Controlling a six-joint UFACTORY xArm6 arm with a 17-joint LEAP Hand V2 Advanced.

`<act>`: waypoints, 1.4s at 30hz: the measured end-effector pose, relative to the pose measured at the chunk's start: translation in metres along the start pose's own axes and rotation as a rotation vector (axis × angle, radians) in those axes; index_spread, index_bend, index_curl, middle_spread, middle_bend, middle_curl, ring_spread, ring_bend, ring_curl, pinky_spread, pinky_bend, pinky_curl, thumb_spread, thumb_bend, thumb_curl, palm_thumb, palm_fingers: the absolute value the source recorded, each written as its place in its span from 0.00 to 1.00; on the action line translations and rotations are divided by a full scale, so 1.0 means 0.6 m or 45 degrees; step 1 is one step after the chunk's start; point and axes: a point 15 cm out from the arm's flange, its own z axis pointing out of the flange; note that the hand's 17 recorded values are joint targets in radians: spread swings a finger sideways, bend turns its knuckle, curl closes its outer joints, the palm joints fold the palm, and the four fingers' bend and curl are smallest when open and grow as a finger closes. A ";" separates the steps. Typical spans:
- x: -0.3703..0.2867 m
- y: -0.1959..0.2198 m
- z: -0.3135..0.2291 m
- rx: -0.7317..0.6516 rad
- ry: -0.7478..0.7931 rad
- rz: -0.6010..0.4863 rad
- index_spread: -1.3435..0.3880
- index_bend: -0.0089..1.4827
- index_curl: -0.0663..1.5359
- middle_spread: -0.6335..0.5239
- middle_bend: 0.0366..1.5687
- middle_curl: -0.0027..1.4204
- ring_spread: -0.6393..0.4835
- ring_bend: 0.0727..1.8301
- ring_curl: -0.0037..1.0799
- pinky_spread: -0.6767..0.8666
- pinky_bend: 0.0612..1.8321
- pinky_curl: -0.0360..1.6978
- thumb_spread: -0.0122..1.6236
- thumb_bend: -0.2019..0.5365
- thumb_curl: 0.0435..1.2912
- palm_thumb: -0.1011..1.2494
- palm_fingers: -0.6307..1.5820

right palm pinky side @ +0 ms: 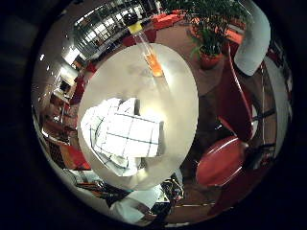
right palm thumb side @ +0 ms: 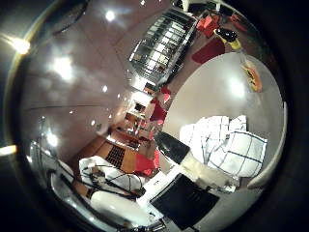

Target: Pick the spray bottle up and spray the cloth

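The robot hand [right palm thumb side: 186, 181] shows only as white and black parts at the edge of the thumb-side palm view, close to the cloth; whether its fingers are straight or curled cannot be told, and nothing is seen held in it. It sits above a round, pale surface [right palm pinky side: 177, 91], looking down from well apart.

On that surface lies the cloth [right palm pinky side: 124, 136], white with a thin dark grid of lines, bunched and folded over itself in a loose heap. It rests toward one side of the round top, near the rim.

The spray bottle [right palm pinky side: 147, 50] stands upright at the far side of the surface, well apart from the cloth. Its body is clear and slender, with orange liquid filling only its lowest part. A yellow collar sits near the top, under a dark spray head. Nothing touches the bottle.

Beside the surface stands a red chair [right palm pinky side: 225, 160] with a rounded seat and a tall curved back. Farther off, a green potted plant [right palm pinky side: 211, 36] grows in an orange pot on the floor. Red furniture and a wall of bright windows [right palm thumb side: 161, 46] fill the room behind.
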 end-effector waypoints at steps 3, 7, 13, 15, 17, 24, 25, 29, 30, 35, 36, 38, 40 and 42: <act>0.034 0.006 0.009 -0.004 -0.060 0.047 0.63 0.11 0.21 0.61 0.14 0.24 0.77 0.14 0.23 0.74 0.16 0.19 0.60 0.24 0.20 0.47 0.39; 0.069 -0.007 0.003 -0.004 -0.087 0.045 0.63 0.11 0.21 0.62 0.14 0.24 0.77 0.14 0.22 0.73 0.16 0.19 0.60 0.24 0.20 0.47 0.38; 0.109 -0.031 -0.009 0.009 -0.090 0.055 0.63 0.11 0.21 0.62 0.14 0.24 0.77 0.14 0.23 0.73 0.16 0.19 0.60 0.24 0.20 0.47 0.37; 0.118 -0.046 -0.012 0.032 -0.100 0.058 0.63 0.11 0.21 0.62 0.15 0.24 0.77 0.15 0.23 0.73 0.17 0.19 0.60 0.24 0.20 0.47 0.37; 0.128 -0.060 -0.012 0.063 -0.122 0.070 0.63 0.11 0.21 0.62 0.15 0.24 0.77 0.15 0.23 0.73 0.17 0.19 0.60 0.24 0.20 0.47 0.37; 0.163 -0.092 -0.021 0.090 -0.157 0.082 0.64 0.10 0.20 0.62 0.15 0.24 0.77 0.16 0.23 0.73 0.18 0.19 0.60 0.24 0.20 0.47 0.37; 0.169 -0.094 -0.021 0.090 -0.160 0.084 0.64 0.10 0.20 0.63 0.15 0.24 0.77 0.16 0.23 0.73 0.18 0.19 0.60 0.24 0.20 0.47 0.36; 0.187 -0.113 -0.023 0.117 -0.197 0.091 0.64 0.10 0.20 0.63 0.15 0.24 0.77 0.17 0.23 0.73 0.19 0.20 0.61 0.23 0.20 0.46 0.36; 0.189 -0.119 -0.024 0.124 -0.215 0.091 0.64 0.10 0.20 0.63 0.15 0.24 0.77 0.17 0.23 0.73 0.19 0.20 0.61 0.24 0.20 0.46 0.36; 0.206 -0.140 -0.027 0.131 -0.296 0.094 0.65 0.10 0.20 0.64 0.15 0.24 0.77 0.19 0.24 0.73 0.20 0.20 0.61 0.24 0.20 0.45 0.35; 0.212 -0.146 -0.027 0.128 -0.304 0.091 0.65 0.10 0.19 0.65 0.15 0.24 0.77 0.19 0.24 0.73 0.20 0.20 0.61 0.23 0.20 0.45 0.35; 0.222 -0.156 -0.024 0.116 -0.319 0.096 0.65 0.10 0.20 0.65 0.15 0.24 0.77 0.19 0.24 0.73 0.21 0.20 0.61 0.24 0.20 0.45 0.34; 0.229 -0.164 -0.016 0.098 -0.333 0.097 0.65 0.10 0.20 0.66 0.15 0.24 0.77 0.19 0.24 0.72 0.21 0.20 0.61 0.24 0.20 0.45 0.34; 0.237 -0.175 -0.007 0.080 -0.341 0.096 0.65 0.11 0.20 0.66 0.15 0.24 0.77 0.19 0.23 0.72 0.21 0.20 0.60 0.24 0.20 0.45 0.34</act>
